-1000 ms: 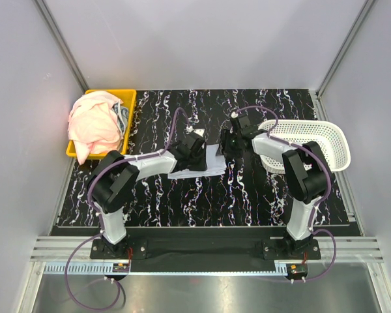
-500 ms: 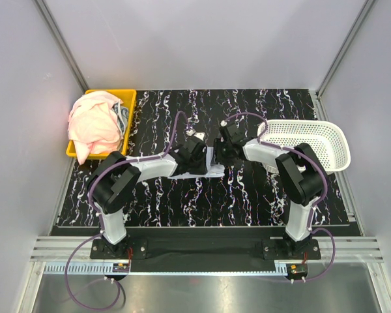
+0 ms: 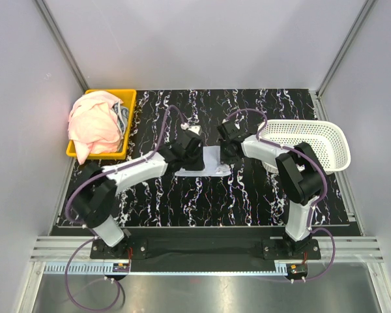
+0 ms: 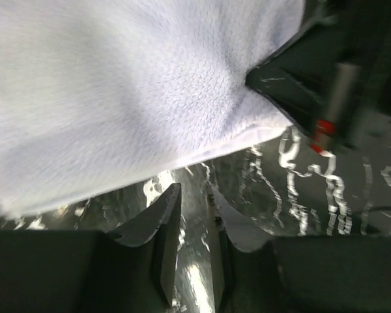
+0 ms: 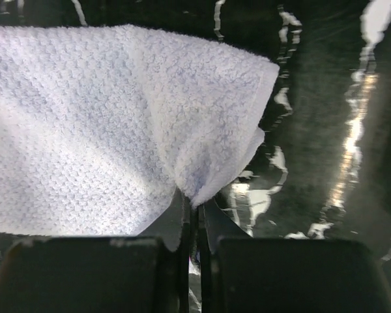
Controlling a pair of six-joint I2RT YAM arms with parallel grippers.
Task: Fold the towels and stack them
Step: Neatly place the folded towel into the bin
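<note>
While the pale blue-white towel (image 3: 208, 163) lies flat near the middle of the table (image 3: 247, 189), we see both arms reaching in over it from the 6 o'clock edge. The left end effector (image 4: 194, 189) is lifting at the towel's 9 o'clock side. In its wrist view its two fingers stand a narrow gap apart with only the marbled black table between them, and the towel's hem runs just beyond the tips. We cannot tell whether cloth and fingers touch there. The right end effector (image 5: 192, 199) is at the towel's 4 o'clock corner, fingers pressed together and pinching a small raised fold of the waffle-textured cloth. The rest of the towel spreads away toward 10 o'clock in that wrist view. From above, the two end effectors face each other across the towel, near but apart. At the table's 10 o'clock corner, a heap of pink towels (image 3: 94, 124) fills the yellow bin (image 3: 129, 104) and spills over its outer rim. At 3 o'clock the white mesh basket (image 3: 322, 140) stands just beside the right arm.
</note>
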